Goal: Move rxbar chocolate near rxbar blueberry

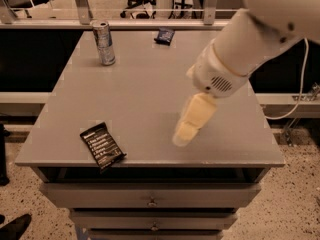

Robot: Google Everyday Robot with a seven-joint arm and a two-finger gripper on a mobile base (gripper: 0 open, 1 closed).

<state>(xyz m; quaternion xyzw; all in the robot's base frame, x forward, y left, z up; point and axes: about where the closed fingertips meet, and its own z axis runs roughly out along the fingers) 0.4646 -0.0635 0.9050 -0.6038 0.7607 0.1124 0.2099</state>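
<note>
The rxbar chocolate [102,146], a flat black wrapper with rows of white text, lies near the front left corner of the grey table [150,89]. The rxbar blueberry [164,35], a small dark navy wrapper, lies at the far edge, right of the middle. My gripper [184,134] hangs from the white arm over the front middle-right of the table, well to the right of the black bar and far from the blue one. It holds nothing that I can see.
A silver drink can [104,42] stands upright at the far left of the table. A metal rail [150,24] runs behind the far edge. Drawers [150,201] sit under the table front. A cable [295,99] hangs at the right.
</note>
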